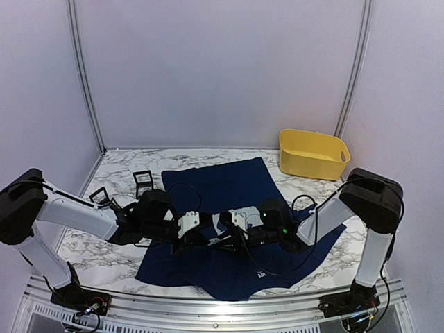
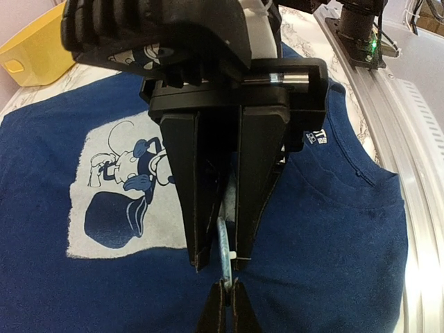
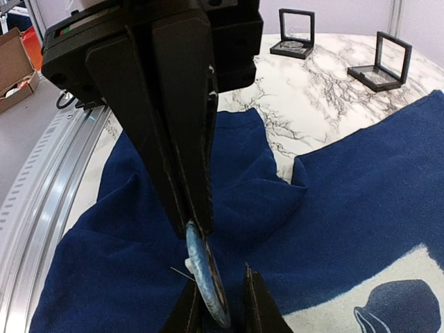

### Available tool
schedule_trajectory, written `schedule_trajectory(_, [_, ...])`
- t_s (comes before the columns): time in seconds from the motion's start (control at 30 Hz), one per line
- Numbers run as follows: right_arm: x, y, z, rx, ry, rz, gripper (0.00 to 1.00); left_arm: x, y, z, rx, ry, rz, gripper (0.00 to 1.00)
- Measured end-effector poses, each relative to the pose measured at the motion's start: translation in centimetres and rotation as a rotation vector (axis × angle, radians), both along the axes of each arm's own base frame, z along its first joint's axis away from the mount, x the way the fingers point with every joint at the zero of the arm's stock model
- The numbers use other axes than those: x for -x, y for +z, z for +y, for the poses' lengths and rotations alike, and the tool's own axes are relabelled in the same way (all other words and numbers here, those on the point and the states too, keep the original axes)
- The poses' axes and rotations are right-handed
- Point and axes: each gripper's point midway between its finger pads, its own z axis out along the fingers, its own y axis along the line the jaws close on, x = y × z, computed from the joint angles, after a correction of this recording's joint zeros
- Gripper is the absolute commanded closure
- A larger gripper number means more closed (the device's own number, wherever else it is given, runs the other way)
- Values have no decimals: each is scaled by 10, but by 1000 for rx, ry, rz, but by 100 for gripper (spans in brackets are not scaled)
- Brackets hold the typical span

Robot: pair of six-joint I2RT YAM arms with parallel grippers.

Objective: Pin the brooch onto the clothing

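The navy T-shirt lies flat on the marble table, its pale grey mouse print facing up and its white neck label towards the near edge. Both grippers meet above it. My left gripper is shut on the edge of a round blue brooch, held on edge just above the cloth. My right gripper has a finger on each side of the brooch, with a gap at its front face. The thin pin sticks out from its back. In the top view the brooch shows between the left gripper and the right gripper.
A yellow tub stands at the back right. Two black display frames stand on the marble left of the shirt. The metal rail runs along the near edge. A cardboard box sits beyond the table.
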Motion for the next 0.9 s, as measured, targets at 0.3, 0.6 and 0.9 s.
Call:
schedule_trajectory(0.3, [-7, -1, 4, 14, -56, 104, 84, -6, -1, 3, -7, 24, -9, 100])
schedule_trajectory(0.6, [-14, -5, 8, 50, -85, 247, 86, -11, -6, 7, -36, 45, -20, 100])
schedule_trajectory(0.9, [-18, -4, 8, 40, -100, 363, 90, -15, -6, 8, -43, 55, -48, 100])
